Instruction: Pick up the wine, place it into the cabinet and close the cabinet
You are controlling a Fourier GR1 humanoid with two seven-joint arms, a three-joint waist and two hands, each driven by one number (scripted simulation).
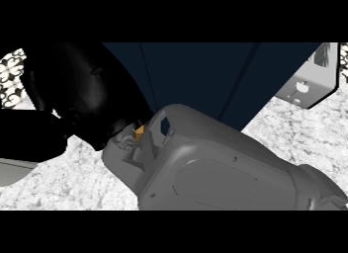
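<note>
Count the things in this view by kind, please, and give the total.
Grey forearms: 2, left forearm, right forearm
Black hand: 1
Dark blue cabinet: 1
Grey appliance: 1
Total: 5

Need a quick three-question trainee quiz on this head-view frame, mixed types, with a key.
1. True or false: the counter is wooden.
2. What colour is the cabinet?
3. The grey forearm comes in from: A) the lower edge, B) the top edge, C) the cabinet.

Key: 1 false, it is pale speckled stone. 2 dark blue. 3 A.
</note>
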